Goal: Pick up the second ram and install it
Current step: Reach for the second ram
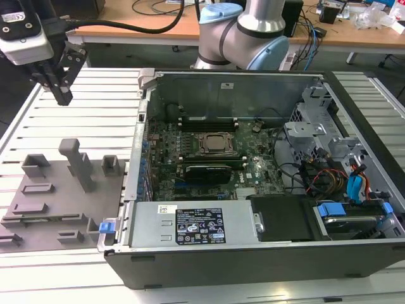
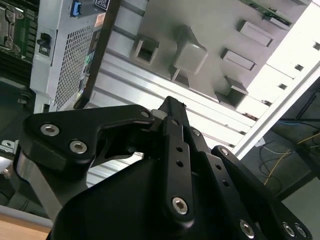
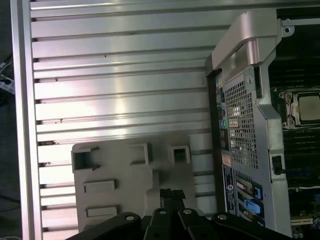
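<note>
**A:** Exterior view first; the gripper [image 1: 63, 97] hangs over the slatted table [image 1: 82, 114], past the far edge of the grey fixture [image 1: 41, 242]; fingers pinched together, nothing between them.

**B:** And the second ram [image 1: 44, 217]?

**A:** A thin dark strip lying in a long slot of the fixture, well apart from the gripper; the open computer case [image 1: 253, 266] stands just beside the fixture.

**B:** Second wrist view now; gripper [image 2: 172, 103] narrow, tips meeting, holding nothing; beyond them the fixture [image 2: 165, 20] with its upright post [image 2: 187, 47]; the ram [image 2: 264, 12] shows green along the fixture's far edge.

**A:** First wrist view; gripper [image 3: 171, 191] closed and empty above the fixture [image 3: 115, 170]; the case [image 3: 245, 125] beside the fixture, CPU socket [image 3: 305, 107] inside.
</note>
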You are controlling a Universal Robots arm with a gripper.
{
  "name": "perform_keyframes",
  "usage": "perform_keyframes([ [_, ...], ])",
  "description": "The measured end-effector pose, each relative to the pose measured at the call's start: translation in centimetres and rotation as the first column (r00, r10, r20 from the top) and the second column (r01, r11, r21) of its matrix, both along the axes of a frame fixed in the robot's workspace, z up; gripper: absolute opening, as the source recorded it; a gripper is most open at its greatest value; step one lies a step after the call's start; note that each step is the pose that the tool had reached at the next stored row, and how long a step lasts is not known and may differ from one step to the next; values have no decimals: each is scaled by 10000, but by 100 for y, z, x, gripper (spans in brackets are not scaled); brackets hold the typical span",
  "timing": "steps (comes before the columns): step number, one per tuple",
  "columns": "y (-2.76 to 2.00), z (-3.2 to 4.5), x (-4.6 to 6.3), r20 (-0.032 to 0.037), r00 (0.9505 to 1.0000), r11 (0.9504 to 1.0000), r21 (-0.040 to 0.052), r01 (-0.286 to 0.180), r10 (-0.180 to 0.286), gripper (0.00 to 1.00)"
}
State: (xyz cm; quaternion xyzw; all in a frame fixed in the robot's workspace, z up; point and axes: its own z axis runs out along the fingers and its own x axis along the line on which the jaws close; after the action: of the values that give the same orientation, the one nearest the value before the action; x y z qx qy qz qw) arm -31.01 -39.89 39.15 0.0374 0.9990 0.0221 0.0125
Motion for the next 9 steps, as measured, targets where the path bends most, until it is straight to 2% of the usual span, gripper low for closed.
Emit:
perform_keyframes([
  [9,0,-2,-217,-1,10000,10000,0,1,-1,11],
])
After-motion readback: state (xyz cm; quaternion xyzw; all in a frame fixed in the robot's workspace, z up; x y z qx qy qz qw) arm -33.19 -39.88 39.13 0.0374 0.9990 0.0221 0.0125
